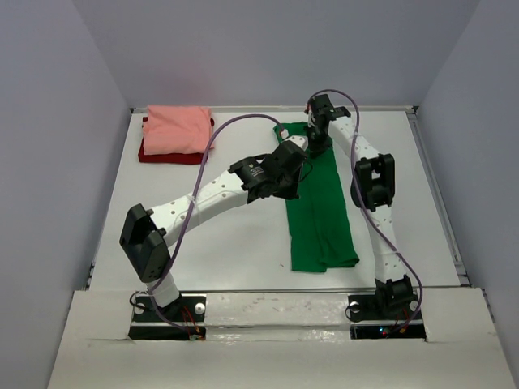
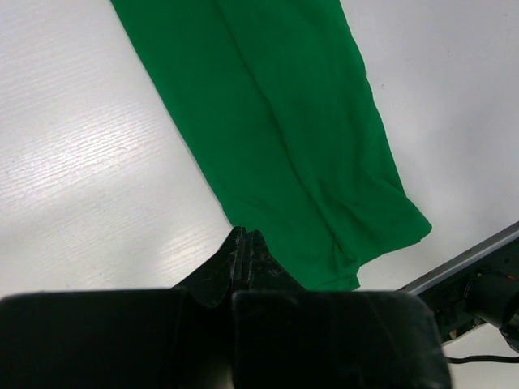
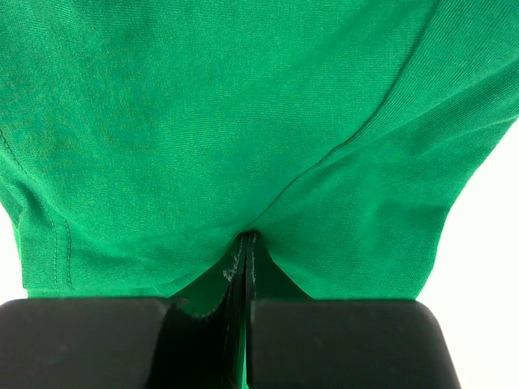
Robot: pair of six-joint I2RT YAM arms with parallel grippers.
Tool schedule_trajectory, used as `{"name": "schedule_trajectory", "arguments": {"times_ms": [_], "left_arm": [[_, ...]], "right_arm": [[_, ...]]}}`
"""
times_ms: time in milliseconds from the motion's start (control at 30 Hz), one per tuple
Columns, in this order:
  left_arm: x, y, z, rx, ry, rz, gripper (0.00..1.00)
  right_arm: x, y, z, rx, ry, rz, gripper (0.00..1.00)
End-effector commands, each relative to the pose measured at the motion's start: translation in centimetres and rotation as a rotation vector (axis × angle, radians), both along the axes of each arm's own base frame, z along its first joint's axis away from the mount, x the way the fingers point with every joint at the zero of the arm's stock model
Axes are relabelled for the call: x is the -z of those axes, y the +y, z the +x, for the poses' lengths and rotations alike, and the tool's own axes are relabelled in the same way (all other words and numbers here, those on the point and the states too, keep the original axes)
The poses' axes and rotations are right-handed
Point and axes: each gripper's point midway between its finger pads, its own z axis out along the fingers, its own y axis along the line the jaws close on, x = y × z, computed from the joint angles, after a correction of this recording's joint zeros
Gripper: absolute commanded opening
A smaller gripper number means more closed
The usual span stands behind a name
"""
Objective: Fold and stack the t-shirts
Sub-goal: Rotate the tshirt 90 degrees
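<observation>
1. The right fingers [image 3: 259, 284] are pressing fully together and pinching a tuck of the green t-shirt [image 3: 243, 121]. Creases are fanning out from the tips across the cloth.
2. The left fingers [image 2: 231, 263] are sitting flat against each other, leaving no gap. In the left wrist view their tips are overlapping the left edge of the green cloth, but they are hovering well above it.
3. The green t-shirt is showing as bright, plain, soft cotton, doubled lengthwise into a long narrow strip with a fold line running down its length. A stitched hem is showing at the left of the right wrist view.
4. The strip is lying on the white desk [image 1: 227, 251], right of centre. It is running from the far side toward the near side, and its near end is lying flat, short of the near edge.
5. Only the right fingers are working at the strip's far end; the left ones are hovering well above the desk, beside the strip's middle.
6. The left arm [image 1: 211, 194] is reaching diagonally from the near left. The right arm [image 1: 381, 235] is stretching up the right side of the strip and bending in over its far end.
7. In the far left corner, well apart from the green one, the salmon pink t-shirt [image 1: 177, 128] is resting folded on top of the dark red t-shirt [image 1: 166, 156].
</observation>
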Motion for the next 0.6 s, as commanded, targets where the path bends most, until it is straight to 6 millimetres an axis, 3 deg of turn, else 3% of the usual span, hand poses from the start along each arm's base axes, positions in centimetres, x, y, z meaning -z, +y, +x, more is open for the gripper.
{"name": "schedule_trajectory", "arguments": {"times_ms": [0, 267, 333, 367, 400, 467, 500, 533, 567], "left_arm": [[0.2, 0.0, 0.2, 0.017, -0.019, 0.002, 0.0], [1.3, 0.9, 0.6, -0.019, -0.021, 0.042, 0.0], [1.2, 1.2, 0.4, -0.023, -0.021, 0.033, 0.0], [1.2, 1.4, 0.3, -0.025, -0.02, 0.032, 0.0], [0.8, 1.6, 0.2, -0.028, -0.027, 0.023, 0.0], [0.6, 1.9, 0.1, -0.033, -0.032, 0.018, 0.0], [0.8, 2.1, -0.1, -0.036, -0.03, 0.016, 0.0], [0.5, 2.3, -0.2, -0.037, -0.037, 0.006, 0.0], [0.5, 2.4, -0.4, -0.035, -0.036, -0.001, 0.0]], "right_arm": [[-2.0, -1.0, 0.1, 0.026, -0.055, -0.069, 0.0], [-9.2, -3.4, -1.2, 0.111, -0.186, -0.121, 0.0], [-11.4, -4.3, -3.0, 0.148, -0.205, -0.127, 0.0], [-13.9, -4.6, -4.0, 0.164, -0.243, -0.109, 0.0], [-12.4, -4.8, -5.7, 0.175, -0.196, -0.102, 0.0], [-12.2, -4.7, -8.2, 0.178, -0.181, -0.081, 0.0], [-14.1, -5.1, -9.8, 0.193, -0.218, -0.057, 0.0], [-11.0, -5.5, -12.4, 0.212, -0.153, -0.052, 0.0], [-10.4, -5.1, -13.9, 0.207, -0.14, -0.031, 0.0]]}}
